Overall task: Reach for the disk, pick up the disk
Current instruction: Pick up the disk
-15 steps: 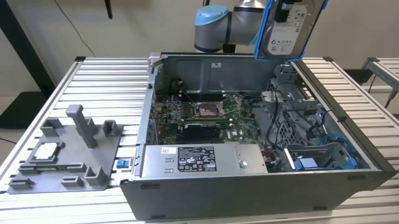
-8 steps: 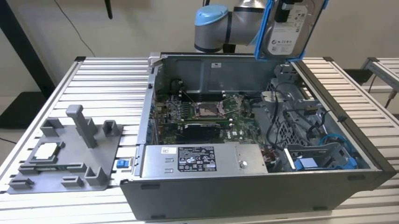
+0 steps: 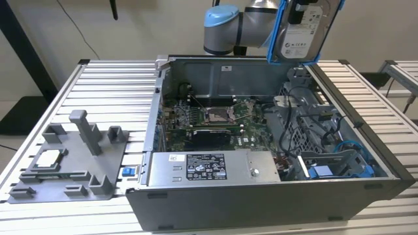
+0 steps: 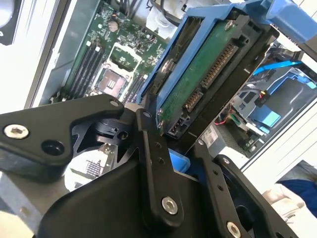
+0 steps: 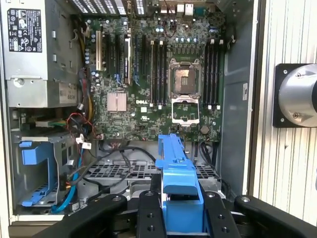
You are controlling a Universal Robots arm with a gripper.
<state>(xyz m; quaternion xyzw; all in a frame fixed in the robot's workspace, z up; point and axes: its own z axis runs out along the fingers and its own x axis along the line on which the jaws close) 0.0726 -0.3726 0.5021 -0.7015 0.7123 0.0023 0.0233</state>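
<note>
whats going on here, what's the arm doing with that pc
A single robot arm holds the silver metal hard drive in bright blue plastic rails, lifted clear above the open grey computer case on the slatted metal table. In the second wrist view the black gripper is shut on the drive's edge, green circuit board side showing. Below, the green motherboard lies exposed, and a grey fixture tray sits at the exterior view's left.
</note>
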